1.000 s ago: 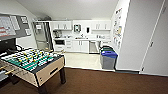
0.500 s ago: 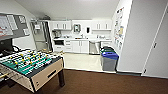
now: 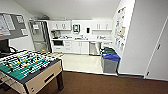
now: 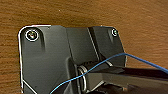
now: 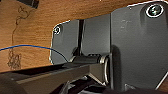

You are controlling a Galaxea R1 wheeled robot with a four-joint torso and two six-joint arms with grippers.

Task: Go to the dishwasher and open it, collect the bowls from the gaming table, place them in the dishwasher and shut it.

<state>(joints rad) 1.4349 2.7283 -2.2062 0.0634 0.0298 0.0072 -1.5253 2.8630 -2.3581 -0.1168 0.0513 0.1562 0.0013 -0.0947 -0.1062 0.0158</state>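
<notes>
My view has moved nearer, the table-football table [image 3: 27, 68] sliding to lower left, as I roll toward the steel-fronted dishwasher [image 3: 94, 48] at centre; my pincers' state I cannot tell.

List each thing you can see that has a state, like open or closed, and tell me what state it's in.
dishwasher: door shut.
white cabinet doors: shut.
blue-lidded bin: lid down.
door on the right: shut.
gaming table: standing upright on the brown floor; whether bowls lie on it cannot be told.
</notes>
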